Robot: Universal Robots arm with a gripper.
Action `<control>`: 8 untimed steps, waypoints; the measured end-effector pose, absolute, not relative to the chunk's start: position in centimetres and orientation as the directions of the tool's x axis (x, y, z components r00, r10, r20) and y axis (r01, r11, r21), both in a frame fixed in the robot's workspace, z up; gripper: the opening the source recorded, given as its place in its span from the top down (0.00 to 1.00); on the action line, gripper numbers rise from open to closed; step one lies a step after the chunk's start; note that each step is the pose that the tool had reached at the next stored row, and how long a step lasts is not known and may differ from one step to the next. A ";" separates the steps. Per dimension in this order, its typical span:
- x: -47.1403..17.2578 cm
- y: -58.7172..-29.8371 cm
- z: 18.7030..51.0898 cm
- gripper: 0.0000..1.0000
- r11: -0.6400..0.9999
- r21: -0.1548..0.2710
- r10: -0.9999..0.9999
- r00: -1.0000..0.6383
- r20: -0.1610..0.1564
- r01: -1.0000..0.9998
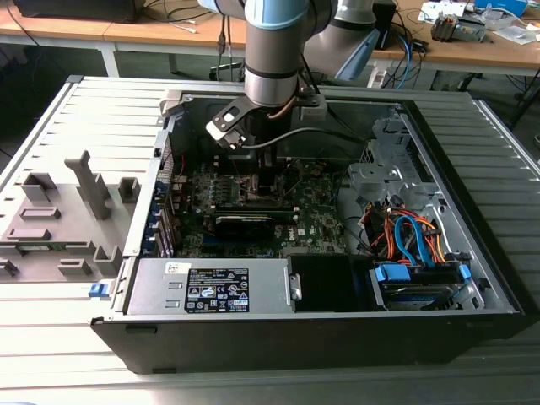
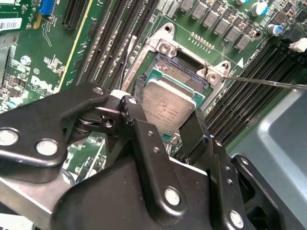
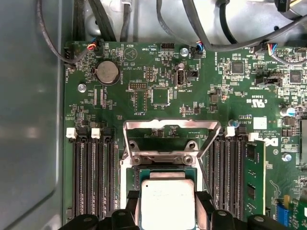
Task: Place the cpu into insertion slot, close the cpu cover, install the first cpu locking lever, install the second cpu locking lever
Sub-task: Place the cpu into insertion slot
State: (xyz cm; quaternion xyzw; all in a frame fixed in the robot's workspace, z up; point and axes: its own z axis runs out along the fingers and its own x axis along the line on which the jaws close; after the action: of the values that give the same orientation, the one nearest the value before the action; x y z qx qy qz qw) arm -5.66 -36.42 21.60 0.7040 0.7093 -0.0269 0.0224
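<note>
My gripper (image 2: 168,115) is shut on the cpu (image 2: 169,106), a silvery square chip pinched at two opposite edges by the black fingers (image 2: 135,98). The chip hangs over the insertion slot (image 2: 178,68), shifted off its centre, so part of the dark contact field shows past it. Whether it touches the slot I cannot tell. In the first wrist view the cpu (image 3: 167,201) sits between the fingertips (image 3: 202,203), and the cpu cover (image 3: 171,125) stands flipped open beyond the slot (image 3: 165,171). A thin locking lever (image 2: 268,82) sticks out sideways. In the exterior view the gripper (image 1: 263,181) is low over the motherboard.
Black memory slots (image 3: 91,177) flank the socket on both sides. A long black card (image 1: 245,224) lies just in front of the gripper. The power supply (image 1: 211,288), drive cage (image 1: 418,283) and coloured cables (image 1: 409,236) fill the case front and right. Grey fixtures (image 1: 59,219) stand outside.
</note>
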 end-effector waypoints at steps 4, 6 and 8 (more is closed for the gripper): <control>-5.7 -36.4 21.2 0.45 0.007 -0.007 0.998 -0.007 -0.069 1.000; -5.8 -36.4 21.0 0.45 0.007 -0.007 0.998 -0.007 -0.069 1.000; -5.9 -36.4 20.8 0.45 0.007 -0.007 0.998 -0.007 -0.070 1.000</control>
State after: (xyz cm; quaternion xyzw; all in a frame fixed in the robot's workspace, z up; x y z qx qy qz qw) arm -5.88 -36.41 20.82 0.7041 0.7092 -0.0269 0.0224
